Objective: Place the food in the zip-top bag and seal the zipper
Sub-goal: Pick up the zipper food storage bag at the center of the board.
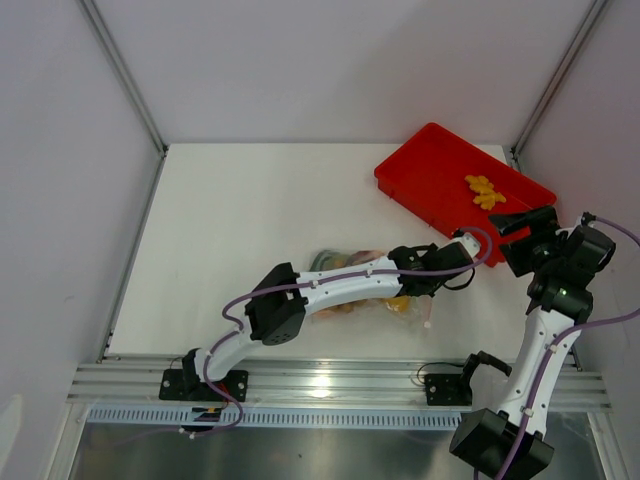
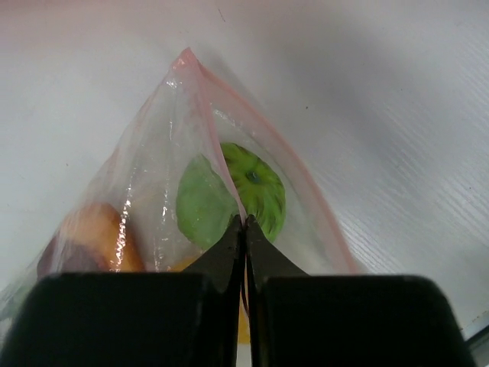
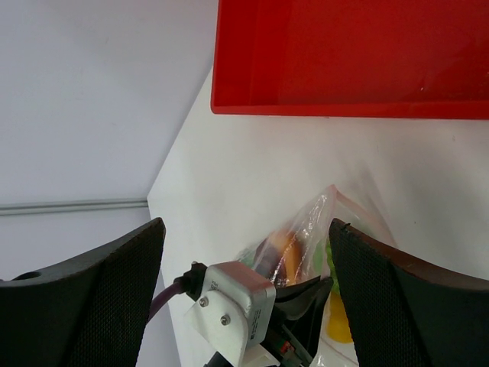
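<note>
Now the left gripper (image 2: 244,229) is pinched shut on the zipper (image 2: 217,145) of the bag (image 2: 149,164), which lies near the tray (image 1: 420,165) with food (image 2: 248,195) inside. The right gripper (image 3: 246,283) hangs wide open, empty. Orange bits (image 1: 484,191) wait in the tray; I think grabbing them comes next.

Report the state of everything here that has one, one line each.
left gripper: shut on the zipper.
right gripper: open, holding nothing.
zip-top bag: partly filled, mouth unsealed.
zipper: its two strips apart, one pinched.
green toy food: inside the bag.
orange lumpy pieces: in the red tray, not yet bagged.
</note>
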You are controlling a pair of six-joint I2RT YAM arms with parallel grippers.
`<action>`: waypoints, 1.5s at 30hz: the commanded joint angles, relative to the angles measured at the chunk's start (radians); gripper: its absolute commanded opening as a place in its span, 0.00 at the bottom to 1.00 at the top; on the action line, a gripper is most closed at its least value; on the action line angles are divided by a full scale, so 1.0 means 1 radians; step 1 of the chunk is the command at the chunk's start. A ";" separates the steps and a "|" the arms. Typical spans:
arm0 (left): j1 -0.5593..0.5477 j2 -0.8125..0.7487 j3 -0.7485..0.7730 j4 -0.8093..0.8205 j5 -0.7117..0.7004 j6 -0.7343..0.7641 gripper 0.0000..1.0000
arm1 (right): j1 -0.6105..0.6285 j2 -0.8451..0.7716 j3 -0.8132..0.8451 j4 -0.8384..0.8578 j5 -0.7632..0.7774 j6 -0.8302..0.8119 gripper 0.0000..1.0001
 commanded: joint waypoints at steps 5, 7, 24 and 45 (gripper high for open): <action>0.047 -0.105 0.041 -0.031 0.000 -0.004 0.01 | -0.005 -0.001 -0.025 0.050 -0.010 -0.010 0.89; 0.070 -0.155 0.042 -0.048 0.030 0.001 0.01 | -0.005 0.010 -0.035 0.061 -0.010 -0.013 0.89; 0.227 -0.424 0.055 0.000 0.366 -0.022 0.01 | 0.246 0.182 -0.010 0.107 -0.006 -0.099 0.82; 0.392 -0.631 -0.309 0.208 0.503 -0.073 0.01 | 0.379 0.478 0.339 0.031 0.304 -0.222 0.85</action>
